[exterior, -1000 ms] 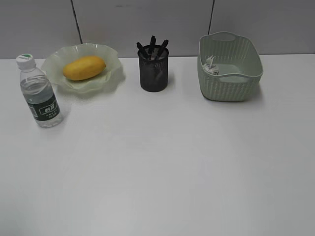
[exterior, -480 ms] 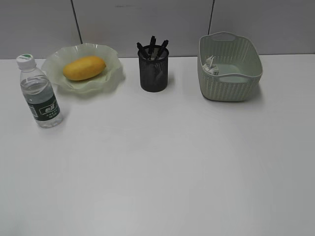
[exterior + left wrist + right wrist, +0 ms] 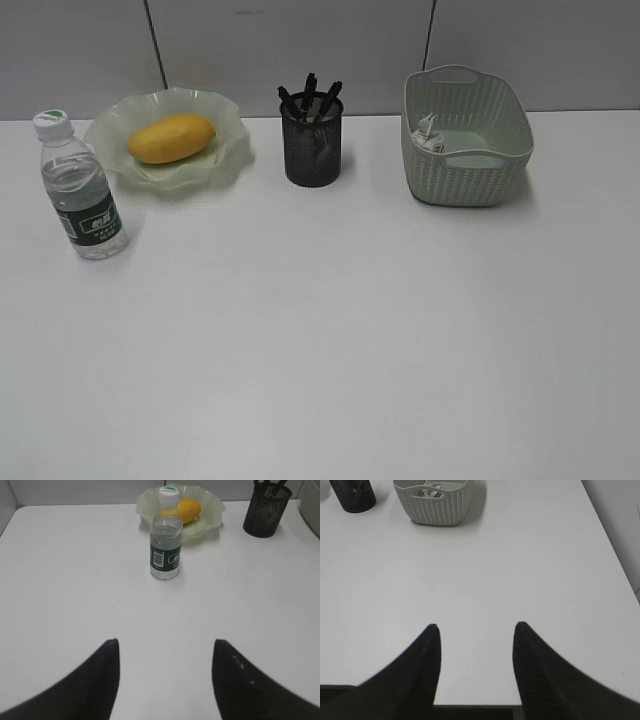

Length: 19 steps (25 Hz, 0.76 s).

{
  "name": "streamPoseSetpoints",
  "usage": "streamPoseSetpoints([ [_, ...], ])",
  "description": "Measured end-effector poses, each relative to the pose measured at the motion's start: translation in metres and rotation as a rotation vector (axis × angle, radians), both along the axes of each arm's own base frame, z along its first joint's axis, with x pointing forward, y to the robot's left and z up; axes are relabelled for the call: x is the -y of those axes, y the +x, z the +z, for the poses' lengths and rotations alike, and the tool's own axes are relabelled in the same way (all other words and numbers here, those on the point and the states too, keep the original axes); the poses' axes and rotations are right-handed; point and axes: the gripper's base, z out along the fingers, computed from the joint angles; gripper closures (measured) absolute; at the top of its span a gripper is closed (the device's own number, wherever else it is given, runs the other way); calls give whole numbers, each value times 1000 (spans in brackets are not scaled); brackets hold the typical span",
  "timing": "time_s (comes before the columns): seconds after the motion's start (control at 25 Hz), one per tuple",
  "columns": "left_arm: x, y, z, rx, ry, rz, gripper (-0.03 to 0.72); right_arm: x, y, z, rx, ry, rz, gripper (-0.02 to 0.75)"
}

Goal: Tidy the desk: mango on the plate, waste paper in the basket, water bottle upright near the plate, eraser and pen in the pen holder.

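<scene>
The mango (image 3: 171, 138) lies on the pale green plate (image 3: 225, 160) at the back left; both also show in the left wrist view, mango (image 3: 189, 509) and plate (image 3: 210, 517). The water bottle (image 3: 83, 189) stands upright in front of the plate's left side, also in the left wrist view (image 3: 165, 537). The black mesh pen holder (image 3: 312, 143) holds several pens (image 3: 312, 100); no eraser shows. The waste paper (image 3: 428, 133) lies inside the green basket (image 3: 470, 170), also in the right wrist view (image 3: 437, 507). My left gripper (image 3: 166, 641) and right gripper (image 3: 476, 625) are open, empty and out of the exterior view.
The white desk (image 3: 330, 330) stretches in front of the objects. A grey panelled wall (image 3: 300, 50) stands behind them. The desk's near edge (image 3: 470, 706) and right edge (image 3: 615, 555) show in the right wrist view.
</scene>
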Motion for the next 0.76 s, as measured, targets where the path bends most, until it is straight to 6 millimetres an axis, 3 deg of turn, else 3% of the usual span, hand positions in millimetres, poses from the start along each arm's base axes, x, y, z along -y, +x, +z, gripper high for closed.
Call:
streamPoseSetpoints([
  [0.76,0,0,-2,-12,4,2,242,0,0,0,0,1,0,353],
])
